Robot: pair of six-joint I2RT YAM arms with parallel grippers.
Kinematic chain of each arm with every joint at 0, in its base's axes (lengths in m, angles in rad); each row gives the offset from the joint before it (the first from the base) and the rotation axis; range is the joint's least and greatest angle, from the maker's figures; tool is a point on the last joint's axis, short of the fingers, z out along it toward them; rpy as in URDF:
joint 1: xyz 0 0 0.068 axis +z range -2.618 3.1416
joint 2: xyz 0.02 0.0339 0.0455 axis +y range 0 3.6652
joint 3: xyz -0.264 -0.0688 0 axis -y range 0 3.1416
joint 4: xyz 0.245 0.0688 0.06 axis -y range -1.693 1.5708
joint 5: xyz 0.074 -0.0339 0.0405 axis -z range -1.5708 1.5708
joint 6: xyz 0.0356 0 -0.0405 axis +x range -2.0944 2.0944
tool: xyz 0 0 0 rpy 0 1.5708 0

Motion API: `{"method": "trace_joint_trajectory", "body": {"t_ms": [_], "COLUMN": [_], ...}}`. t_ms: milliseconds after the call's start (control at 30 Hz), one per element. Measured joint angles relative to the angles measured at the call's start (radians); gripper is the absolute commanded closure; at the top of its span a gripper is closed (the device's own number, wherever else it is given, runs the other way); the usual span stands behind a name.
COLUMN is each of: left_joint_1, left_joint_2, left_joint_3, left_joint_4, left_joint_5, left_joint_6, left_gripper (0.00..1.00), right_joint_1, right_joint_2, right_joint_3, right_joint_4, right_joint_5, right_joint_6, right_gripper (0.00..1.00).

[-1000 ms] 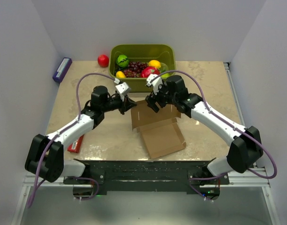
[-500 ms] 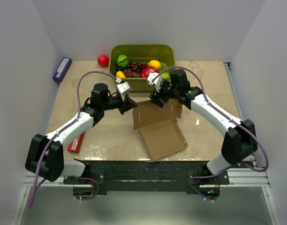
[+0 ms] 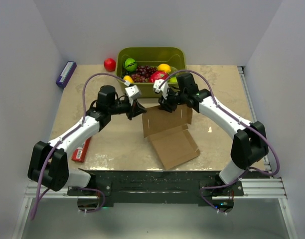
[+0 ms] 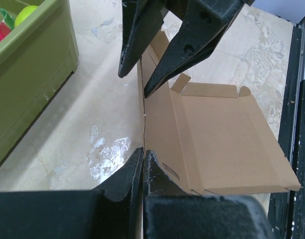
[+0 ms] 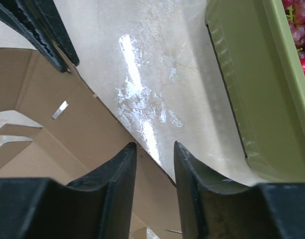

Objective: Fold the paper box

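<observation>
The paper box (image 3: 173, 145) is a plain brown cardboard blank lying open on the table, with its rear panel (image 3: 167, 119) raised upright. My left gripper (image 3: 138, 110) is shut on that panel's left edge; in the left wrist view its tips (image 4: 142, 152) pinch the thin edge of the paper box (image 4: 217, 134). My right gripper (image 3: 165, 105) sits over the panel's top edge. In the right wrist view the right gripper (image 5: 155, 147) is open, its fingers astride the edge of the paper box (image 5: 68, 124) with a gap left on the far side.
An olive-green tub (image 3: 151, 56) of fruit stands right behind the box, close to both grippers. A red fruit (image 3: 109, 64) lies left of it, a purple pack (image 3: 66, 73) at the far left wall, and a slim red pack (image 3: 81, 151) under the left arm.
The right gripper has stayed over the raised panel's top edge and its jaws have narrowed. The left gripper has stayed shut on the panel's edge.
</observation>
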Motion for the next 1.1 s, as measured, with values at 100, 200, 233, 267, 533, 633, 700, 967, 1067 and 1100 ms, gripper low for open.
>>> {"method": "trace_joint_trajectory", "body": {"t_ms": [100, 200, 233, 267, 533, 633, 700, 967, 1067, 1100], "left_joint_1": [0.001, 0.005, 0.007, 0.009, 0.013, 0.012, 0.012, -0.011, -0.055, -0.068], "left_joint_2": [0.011, 0.018, 0.020, 0.021, 0.023, 0.023, 0.019, -0.241, -0.332, -0.341], "left_joint_3": [0.024, 0.043, 0.047, 0.051, 0.064, 0.063, 0.058, -0.208, -0.287, -0.301], "left_joint_4": [-0.022, -0.041, -0.043, -0.048, -0.035, -0.029, -0.011, 0.172, 0.261, 0.287], "left_joint_5": [0.001, -0.001, -0.002, -0.006, -0.043, -0.093, -0.164, -0.404, -0.389, -0.380], "left_joint_6": [0.010, 0.021, 0.024, 0.025, 0.022, 0.008, -0.013, -0.200, -0.290, -0.320], "left_gripper": [1.00, 1.00, 1.00, 0.95, 0.26, 0.20, 0.20, 0.31, 0.38, 0.39], "right_joint_1": [-0.002, -0.005, -0.005, -0.005, 0.001, 0.000, 0.000, 0.000, 0.000, 0.000], "right_joint_2": [0.000, 0.000, 0.000, -0.001, -0.022, -0.039, -0.053, -0.065, -0.066, -0.066], "right_joint_3": [0.000, -0.002, -0.002, -0.002, -0.022, -0.047, -0.067, -0.077, -0.077, -0.077], "right_joint_4": [-0.002, -0.004, -0.006, -0.010, -0.035, -0.037, -0.041, -0.060, -0.060, -0.060], "right_joint_5": [-0.024, -0.043, -0.049, -0.055, -0.071, -0.064, -0.056, 0.026, 0.049, 0.057], "right_joint_6": [0.002, 0.006, 0.010, 0.011, 0.055, 0.074, 0.089, 0.178, 0.210, 0.218], "right_gripper": [0.76, 0.83, 0.84, 0.87, 1.00, 1.00, 1.00, 1.00, 1.00, 1.00]}}
